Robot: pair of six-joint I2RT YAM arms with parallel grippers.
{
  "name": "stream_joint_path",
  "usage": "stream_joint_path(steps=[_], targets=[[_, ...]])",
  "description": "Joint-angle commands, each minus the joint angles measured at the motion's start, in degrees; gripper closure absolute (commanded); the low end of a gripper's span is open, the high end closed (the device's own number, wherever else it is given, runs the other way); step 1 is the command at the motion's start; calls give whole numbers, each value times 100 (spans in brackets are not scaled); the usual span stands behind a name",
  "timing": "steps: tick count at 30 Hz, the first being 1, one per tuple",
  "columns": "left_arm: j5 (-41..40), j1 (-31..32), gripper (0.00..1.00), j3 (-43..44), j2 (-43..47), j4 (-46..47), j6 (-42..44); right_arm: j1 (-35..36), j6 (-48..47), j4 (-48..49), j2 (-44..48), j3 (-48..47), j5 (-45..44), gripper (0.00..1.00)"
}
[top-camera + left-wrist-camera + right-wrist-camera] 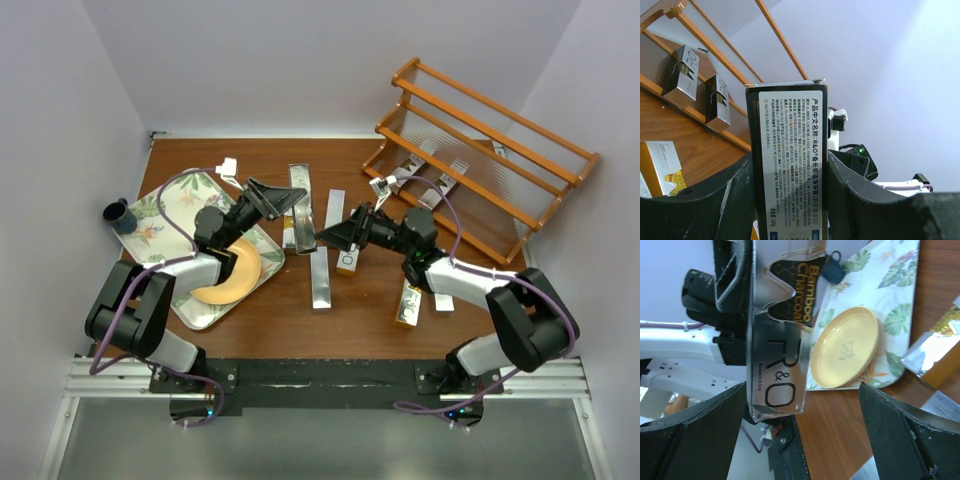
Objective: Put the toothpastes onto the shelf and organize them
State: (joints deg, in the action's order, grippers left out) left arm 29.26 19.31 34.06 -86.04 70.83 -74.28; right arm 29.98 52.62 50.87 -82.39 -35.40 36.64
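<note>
My left gripper (283, 202) is shut on a silver toothpaste carton (303, 226), held above the table; in the left wrist view (790, 157) both fingers press the printed carton (789, 150). My right gripper (326, 236) is open, and in the right wrist view (801, 390) the carton's "R&O" end (779, 365) sits between its spread fingers, close to the left one, without touching. Two cartons (410, 176) (445, 186) stand on the orange-brown shelf (520, 120); they also show in the left wrist view (682, 75) (717, 102). More cartons lie on the table (320, 272) (408, 302).
A leaf-patterned tray (165, 215) at the left holds a yellow plate (235, 280); both show in the right wrist view, tray (890, 305) and plate (847, 347). A dark cup (120, 214) stands at the tray's far left. The walls close in at both sides.
</note>
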Motion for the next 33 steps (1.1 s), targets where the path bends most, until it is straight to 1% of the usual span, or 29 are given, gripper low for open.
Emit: stream_joint_path(steps=[1, 6, 15, 20, 21, 23, 24, 26, 27, 29, 30, 32, 33], targets=[[-25, 3, 74, 4, 52, 1355, -183, 157, 415, 1012, -163, -301, 396, 2], [-7, 46, 74, 13, 26, 1451, -148, 333, 600, 1346, -453, -459, 493, 2], [-78, 82, 72, -40, 26, 1829, -209, 535, 679, 1610, -884, -600, 686, 14], [-78, 99, 71, -66, 0, 1882, -148, 632, 785, 1856, -1033, -705, 897, 16], [-78, 99, 70, -75, -1, 1891, -122, 650, 811, 1882, -1051, -714, 897, 21], [-95, 99, 69, -110, -18, 1970, -122, 650, 846, 1988, -1077, -688, 897, 26], [-95, 99, 68, -111, -35, 1987, -122, 650, 872, 2031, -1086, -670, 906, 32], [-43, 99, 63, -102, -53, 2014, -104, 650, 873, 2058, -1078, -644, 915, 41], [-17, 99, 57, -93, -53, 1997, -26, 650, 847, 2058, -1060, -635, 950, 51], [45, 99, 51, -102, -27, 1883, 124, 650, 768, 1936, -999, -617, 1011, 58], [45, 91, 45, -102, -1, 1778, 324, 641, 576, 1805, -955, -617, 1029, 63], [45, 82, 38, -137, 113, 1417, 641, 650, 250, 1129, -727, -609, 985, 67], [36, 73, 31, -146, 157, 1147, 756, 650, -212, 344, -595, -609, 942, 68]])
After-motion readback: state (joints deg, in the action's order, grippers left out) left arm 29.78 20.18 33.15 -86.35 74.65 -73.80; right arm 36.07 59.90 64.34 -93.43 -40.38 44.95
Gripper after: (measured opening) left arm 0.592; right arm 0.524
